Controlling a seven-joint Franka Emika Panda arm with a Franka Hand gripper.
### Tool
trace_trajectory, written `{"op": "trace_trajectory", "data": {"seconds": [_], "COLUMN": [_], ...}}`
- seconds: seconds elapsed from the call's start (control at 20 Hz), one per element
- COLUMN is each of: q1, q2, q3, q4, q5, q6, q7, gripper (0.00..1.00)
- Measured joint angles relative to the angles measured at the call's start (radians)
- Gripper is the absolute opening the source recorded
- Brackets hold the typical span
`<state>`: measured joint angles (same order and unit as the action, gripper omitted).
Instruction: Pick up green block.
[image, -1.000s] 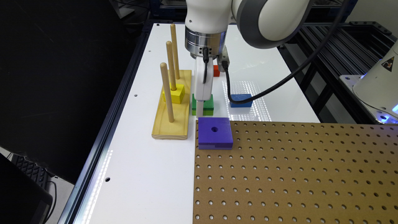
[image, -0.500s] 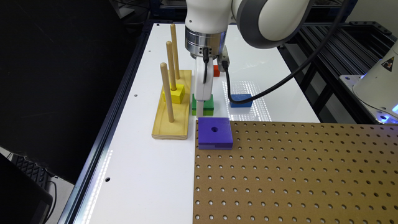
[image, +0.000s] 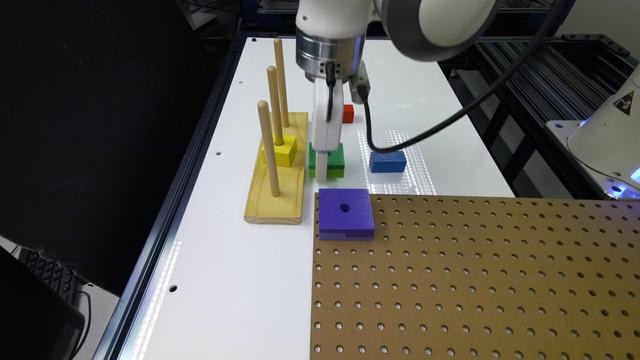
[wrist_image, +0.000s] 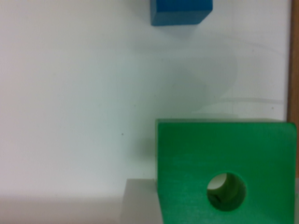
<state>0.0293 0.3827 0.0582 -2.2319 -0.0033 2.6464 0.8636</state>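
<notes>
End effector just above worktop level, its white body standing over the green block; a pale grey finger sits flush against one side of the block in the wrist view. Only a sliver of the opposite finger shows, but the end effector is closed on the block. Green block is held just above the white worktop, centre hole up, just beside the yellow peg base. Step in hand looks like the lift itself: fingers astride the block, lift just begun. Next move likely calls for keeping a firm squeeze on both sides and carrying on the straight vertical rise. From the green block: peg base with three upright pegs and a yellow block close on one side, blue block near on the other, purple block on the pegboard edge just in front, red block behind. Sideways room is tight; upward is open.
</notes>
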Motion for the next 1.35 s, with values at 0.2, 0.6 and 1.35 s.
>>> {"op": "trace_trajectory", "data": {"seconds": [0.2,0.6,1.35], "q1": [0.000,0.000,0.000], "q2": [-0.009,-0.105,-0.267], "q3": [0.000,0.000,0.001], "q4": [-0.004,-0.005,-0.003], "q5": [0.0000,0.0000,0.0006], "q6": [-0.008,-0.106,-0.257], "q7": [0.000,0.001,0.002], "gripper": [0.00,0.00,0.00]}}
